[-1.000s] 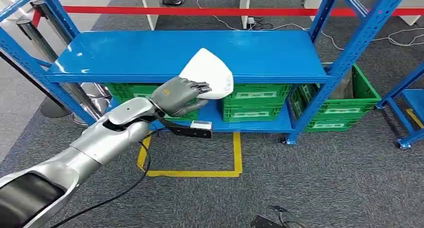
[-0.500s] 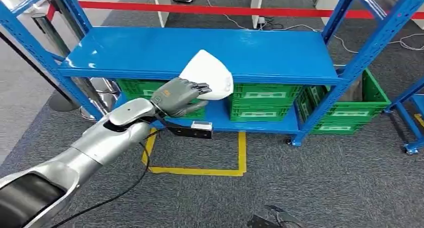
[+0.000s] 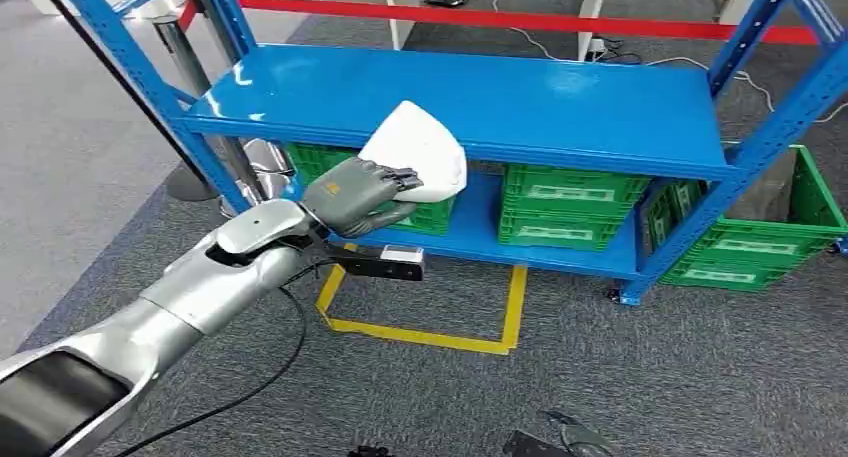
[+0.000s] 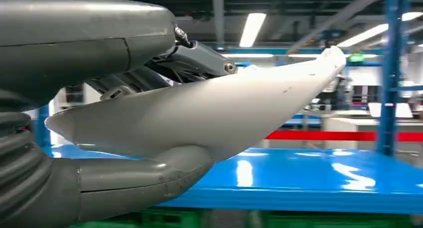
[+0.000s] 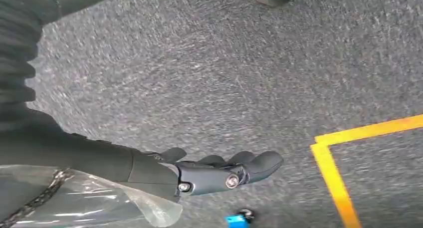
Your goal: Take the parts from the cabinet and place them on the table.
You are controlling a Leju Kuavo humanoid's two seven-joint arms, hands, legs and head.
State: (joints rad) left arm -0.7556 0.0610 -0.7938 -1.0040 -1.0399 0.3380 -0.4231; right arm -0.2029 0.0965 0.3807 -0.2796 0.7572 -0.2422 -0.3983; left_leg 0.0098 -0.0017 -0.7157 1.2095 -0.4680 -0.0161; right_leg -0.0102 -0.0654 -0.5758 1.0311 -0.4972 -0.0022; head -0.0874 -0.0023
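The robot's left hand gripped a white shell-shaped part, thumb beneath and darker fingers over its upper face, as the arm reached forward from the lower left of the head view. The part rose up and away from the hand toward the blue rack, its broad rounded end nearest the fingers. In the left wrist view its long axis ran outward from the palm to a narrowing tip, with the glossy blue shelf top below and beyond it. From the head view the part overlapped the shelf's front edge; whether it hung above the shelf or just in front of it could not be told, but nothing showed it touching.

The right hand hung low over grey carpet, beside a yellow floor marking, its fingers loosely extended and holding nothing.

Green crates sat on the rack's lower level, two more stacked on the floor to the right. No bench was visible ahead, so the carrying arm was the only one placed to deliver the part, and the set-down spot probably lay elsewhere.
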